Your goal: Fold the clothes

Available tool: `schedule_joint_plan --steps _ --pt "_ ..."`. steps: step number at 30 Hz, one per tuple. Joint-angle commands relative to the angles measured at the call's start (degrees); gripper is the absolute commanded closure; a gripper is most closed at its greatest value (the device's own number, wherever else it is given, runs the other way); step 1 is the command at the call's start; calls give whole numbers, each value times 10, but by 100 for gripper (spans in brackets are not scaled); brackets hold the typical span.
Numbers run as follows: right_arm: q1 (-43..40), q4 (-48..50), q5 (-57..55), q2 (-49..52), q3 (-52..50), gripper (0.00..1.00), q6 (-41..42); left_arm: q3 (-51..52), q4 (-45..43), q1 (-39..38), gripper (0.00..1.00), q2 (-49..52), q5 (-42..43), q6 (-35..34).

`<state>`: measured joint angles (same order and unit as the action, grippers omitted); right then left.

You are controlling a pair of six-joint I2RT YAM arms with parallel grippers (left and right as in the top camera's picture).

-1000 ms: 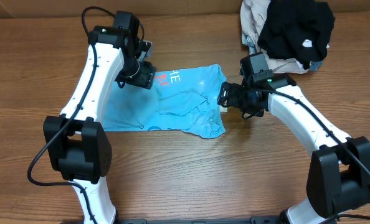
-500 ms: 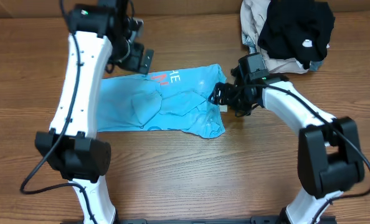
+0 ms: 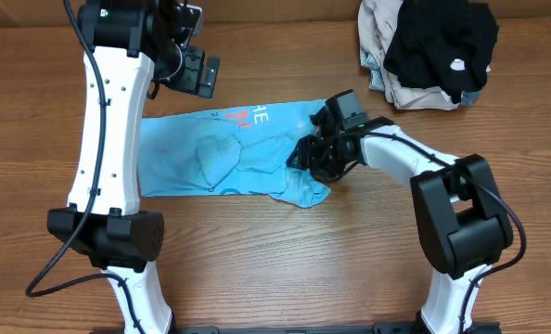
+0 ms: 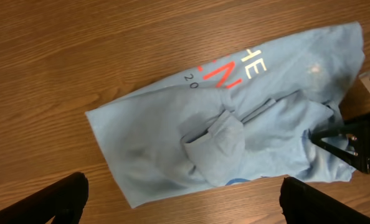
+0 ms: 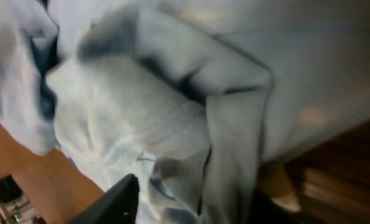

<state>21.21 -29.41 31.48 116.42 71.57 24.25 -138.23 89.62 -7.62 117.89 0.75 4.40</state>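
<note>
The shirt [image 3: 187, 167] is lying crumpled on the worktop [image 3: 285, 264] between the arms, its lettering facing up. The right claw [image 3: 313, 158] is resting on the shirt's right edge, closing around a bunched fold. The left claw [image 3: 199, 74] is hovering released near the shirt's far edge, touching nothing. A clothes pile [image 3: 433, 46] is sitting at the far right corner.

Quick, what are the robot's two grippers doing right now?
Left gripper: open, holding nothing.
Right gripper: still closing on the blue shirt.
</note>
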Motion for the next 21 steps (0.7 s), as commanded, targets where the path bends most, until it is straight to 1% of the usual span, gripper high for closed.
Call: schedule_joint_plan --steps 1,3,5,8,13,17,21 --pt "-17 2 -7 7 4 68 -3 -10 2 14 0 -6 -14 -6" --pt "-44 -5 -7 7 4 78 -4 -10 3 21 0 -6 -14 -6" --pt "-71 -15 -1 5 4 82 -21 -10 3 27 0 -6 -14 -6" --pt "-120 -43 27 -5 5 84 -73 -10 5 40 0 -6 -14 -8" --pt "-188 -117 47 -44 5 84 -155 -10 20 63 0 -6 -14 -8" --pt "-210 -156 47 -93 6 84 -174 -10 25 78 0 -6 -14 -8" --pt "-197 -182 47 -141 37 84 -171 -10 26 93 0 -6 -13 -8"
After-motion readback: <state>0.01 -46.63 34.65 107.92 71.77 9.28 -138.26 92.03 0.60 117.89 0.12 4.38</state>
